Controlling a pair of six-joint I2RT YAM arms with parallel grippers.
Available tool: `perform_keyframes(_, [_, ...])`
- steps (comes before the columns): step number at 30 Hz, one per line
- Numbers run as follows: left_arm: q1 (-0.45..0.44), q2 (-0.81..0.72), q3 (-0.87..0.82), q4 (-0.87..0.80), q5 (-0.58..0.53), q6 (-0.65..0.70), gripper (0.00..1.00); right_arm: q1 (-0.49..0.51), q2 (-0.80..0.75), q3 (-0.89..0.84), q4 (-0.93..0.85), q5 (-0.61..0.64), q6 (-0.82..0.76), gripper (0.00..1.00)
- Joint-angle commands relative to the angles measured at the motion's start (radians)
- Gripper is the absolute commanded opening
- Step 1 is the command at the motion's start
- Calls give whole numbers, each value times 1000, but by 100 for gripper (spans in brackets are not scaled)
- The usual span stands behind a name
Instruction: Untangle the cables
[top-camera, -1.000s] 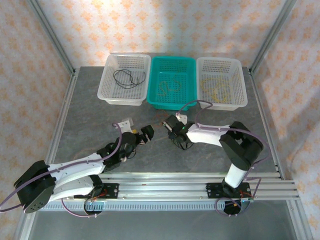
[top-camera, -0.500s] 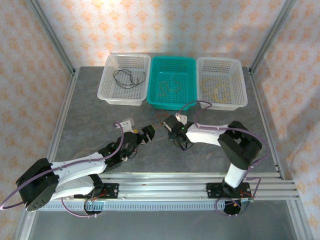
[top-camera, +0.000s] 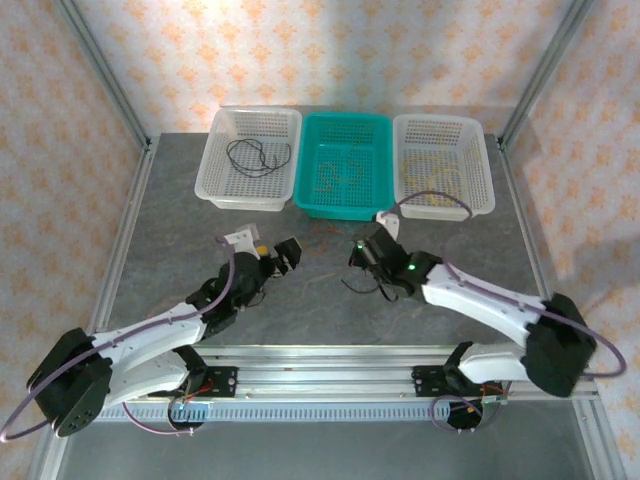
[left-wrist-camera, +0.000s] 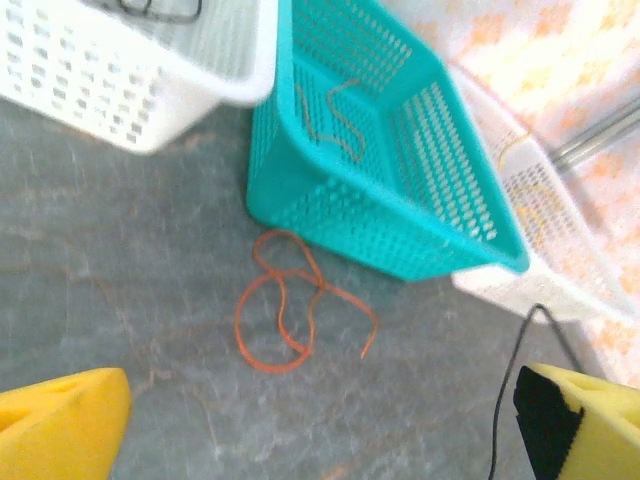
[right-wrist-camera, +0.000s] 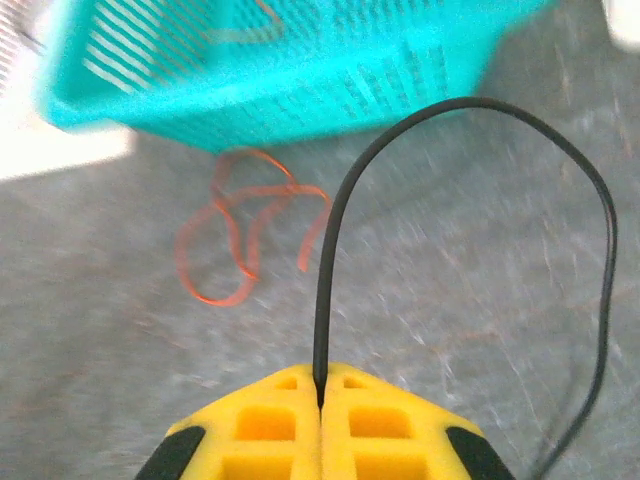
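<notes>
Tabletop (top-camera: 160, 250): orange cable (left-wrist-camera: 290, 315) beside teal basket (left-wrist-camera: 400, 220) edge | left pincer (top-camera: 283, 256) apart | right pincer (right-wrist-camera: 320, 395) clamps black cable (right-wrist-camera: 470, 101)

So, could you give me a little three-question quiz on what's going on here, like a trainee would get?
1. True or false: the right end effector is shut on a black cable.
2. Where does the orange cable on the table lie relative to the teal basket? A inside it; B on its near side, toward the arms; C behind it.
3. Fill in: the left end effector has its jaws ____.
Key: 1 true; 2 B; 3 open.
</notes>
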Motion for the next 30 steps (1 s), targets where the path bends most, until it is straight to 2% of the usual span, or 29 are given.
perform_keyframes(1, [59, -47, 69, 39, 83, 121, 99, 6, -119, -9, 22, 43, -104, 0])
perform_keyframes(7, [179, -58, 149, 26, 245, 316, 99, 5, -222, 62, 51, -52, -288, 0])
perform_keyframes(11, [217, -50, 152, 93, 338, 507, 99, 2, -184, 151, 40, -125, -377, 0])
perform_keyframes(13, [236, -50, 151, 118, 359, 556, 100, 2, -154, 193, 34, -160, -393, 0])
perform_keyframes(17, [306, -38, 153, 177, 476, 600, 100, -2, -132, 229, 92, -241, -449, 0])
perform_keyframes(20, [353, -17, 176, 197, 570, 630, 99, -35, -104, 285, 74, -352, -510, 0])
perform_keyframes(22, [372, -5, 180, 236, 628, 657, 99, -66, -87, 331, 41, -494, -553, 0])
perform_keyframes(25, [384, 23, 197, 282, 722, 705, 99, -87, -82, 374, 11, -639, -591, 0])
perform_keyframes(30, [384, 58, 203, 397, 789, 753, 99, -107, -84, 420, -16, -796, -661, 0])
